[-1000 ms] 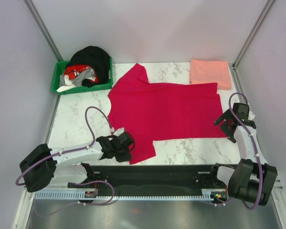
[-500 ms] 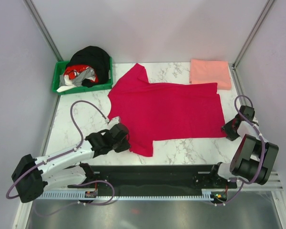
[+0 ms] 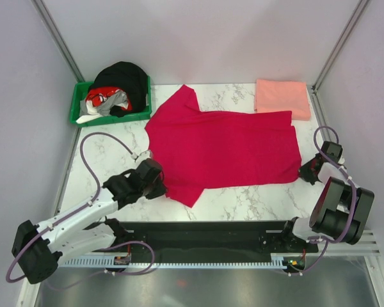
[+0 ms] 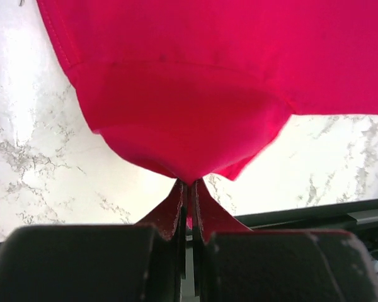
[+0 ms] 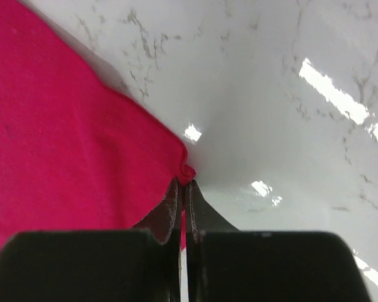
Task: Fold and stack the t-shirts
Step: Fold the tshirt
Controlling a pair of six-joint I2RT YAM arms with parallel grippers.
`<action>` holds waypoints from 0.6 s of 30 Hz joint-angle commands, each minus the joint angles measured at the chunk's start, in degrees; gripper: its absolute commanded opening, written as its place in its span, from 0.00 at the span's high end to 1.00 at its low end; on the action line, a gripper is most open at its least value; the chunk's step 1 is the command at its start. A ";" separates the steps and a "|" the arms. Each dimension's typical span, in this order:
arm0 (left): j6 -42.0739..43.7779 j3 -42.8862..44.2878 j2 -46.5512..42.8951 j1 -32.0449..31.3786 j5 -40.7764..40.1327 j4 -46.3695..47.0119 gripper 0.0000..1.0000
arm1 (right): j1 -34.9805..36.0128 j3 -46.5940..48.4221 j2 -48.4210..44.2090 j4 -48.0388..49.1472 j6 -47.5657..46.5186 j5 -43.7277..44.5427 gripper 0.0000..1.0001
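A crimson red t-shirt (image 3: 224, 147) lies spread flat across the middle of the marble table. My left gripper (image 3: 159, 182) is shut on its near-left sleeve, and the left wrist view shows that red cloth (image 4: 189, 119) pinched and bunched at the fingertips. At the shirt's near-right hem corner my right gripper (image 3: 305, 171) is shut on the cloth; the right wrist view shows the corner (image 5: 186, 171) puckered between the jaws. A pale salmon pink t-shirt (image 3: 282, 97) lies folded at the far right corner.
A green plastic bin (image 3: 77, 115) at the far left holds a heap of black, red and grey clothes. Grey walls with metal posts close in the table on three sides. A black rail (image 3: 205, 233) runs along the near edge between the arm bases.
My right gripper came down to the hem corner and shut on it. My left gripper, shut on the sleeve, moved away from the near edge and pulled the sleeve cloth with it.
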 commanded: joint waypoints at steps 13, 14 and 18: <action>6.20 24.78 -7.56 0.26 -4.66 -26.13 0.98 | -0.59 1.36 -35.01 -28.73 5.89 -2.55 1.00; 6.91 25.92 -6.76 0.26 -5.27 -26.22 0.98 | -0.68 1.63 -34.57 -28.64 5.98 -3.07 1.00; 11.91 31.19 -0.44 1.40 -6.16 -25.26 0.98 | -0.24 4.00 -31.67 -27.68 4.40 -5.27 1.00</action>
